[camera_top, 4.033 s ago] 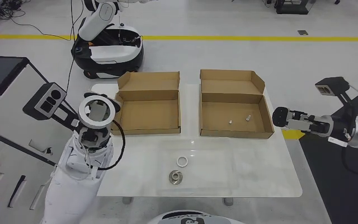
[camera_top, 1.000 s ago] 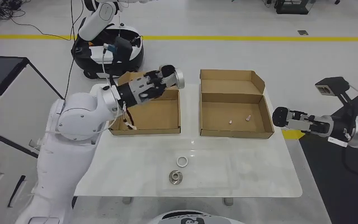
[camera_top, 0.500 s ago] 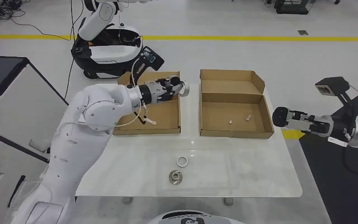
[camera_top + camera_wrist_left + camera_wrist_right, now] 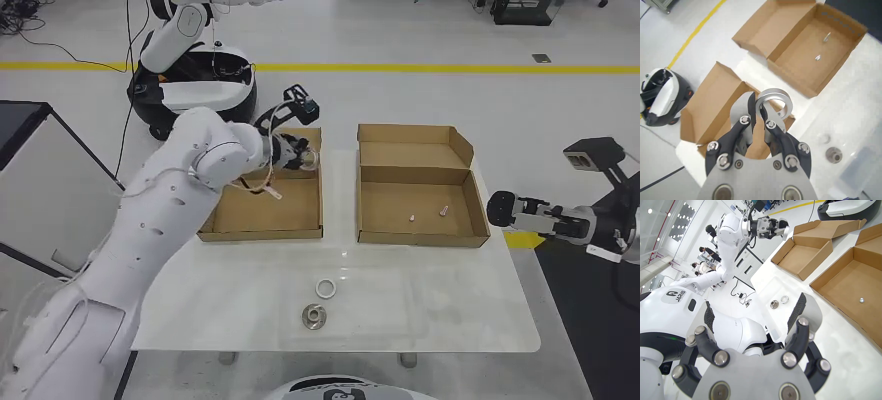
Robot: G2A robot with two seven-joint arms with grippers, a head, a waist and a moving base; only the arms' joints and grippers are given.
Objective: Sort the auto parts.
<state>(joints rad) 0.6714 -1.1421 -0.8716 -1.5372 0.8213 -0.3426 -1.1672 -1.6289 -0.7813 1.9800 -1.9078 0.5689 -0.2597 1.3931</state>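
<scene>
My left gripper (image 4: 757, 102) is shut on the rim of a large metal ring (image 4: 772, 91), held in the air over the back right part of the left cardboard box (image 4: 265, 205). From above, that gripper (image 4: 300, 150) hangs by the box's rear flap. The right cardboard box (image 4: 420, 195) holds two small bolts (image 4: 411, 215) (image 4: 443, 210). A small white ring (image 4: 325, 288) and a flanged metal hub (image 4: 315, 316) lie on the table's front middle. My right gripper (image 4: 755, 304) stands open beyond the table's right edge, nothing between its fingers.
Both boxes have their lids folded back toward the far edge of the white table (image 4: 450, 300). A black and white mobile base (image 4: 195, 95) stands on the floor behind the left box. Bare tabletop lies in front of the boxes.
The left arm came down from the table's left side and carried the large ring over the left box, ending near its back right corner. The right arm has not moved.
</scene>
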